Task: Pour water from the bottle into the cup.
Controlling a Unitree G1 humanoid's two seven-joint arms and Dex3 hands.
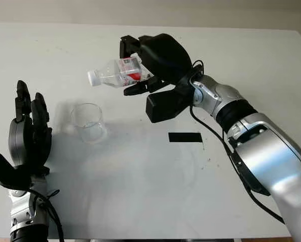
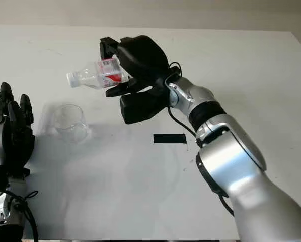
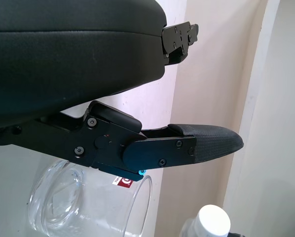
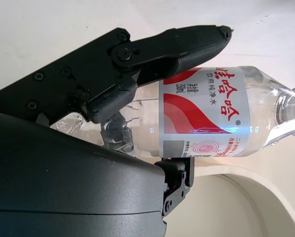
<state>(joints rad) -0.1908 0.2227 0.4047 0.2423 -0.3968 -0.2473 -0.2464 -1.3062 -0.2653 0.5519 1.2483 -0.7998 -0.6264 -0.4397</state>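
The right hand [image 1: 140, 70] is clamped on the bottle [image 1: 116, 73], which is held tipped near level above the table [image 1: 251, 55], its white cap [image 1: 92, 77] toward the cup [image 1: 87, 121] but short of it. The grip is taken at the labelled midsection. The bottle is judged light, thin-walled and easily squeezed; a moderate grip there is advised. The cap appears fitted. The clear cup is judged light and easily toppled. The left hand [image 1: 28, 136] is open, just beside the cup. Counted: one bottle, one cup, one black mark [image 1: 185, 137].
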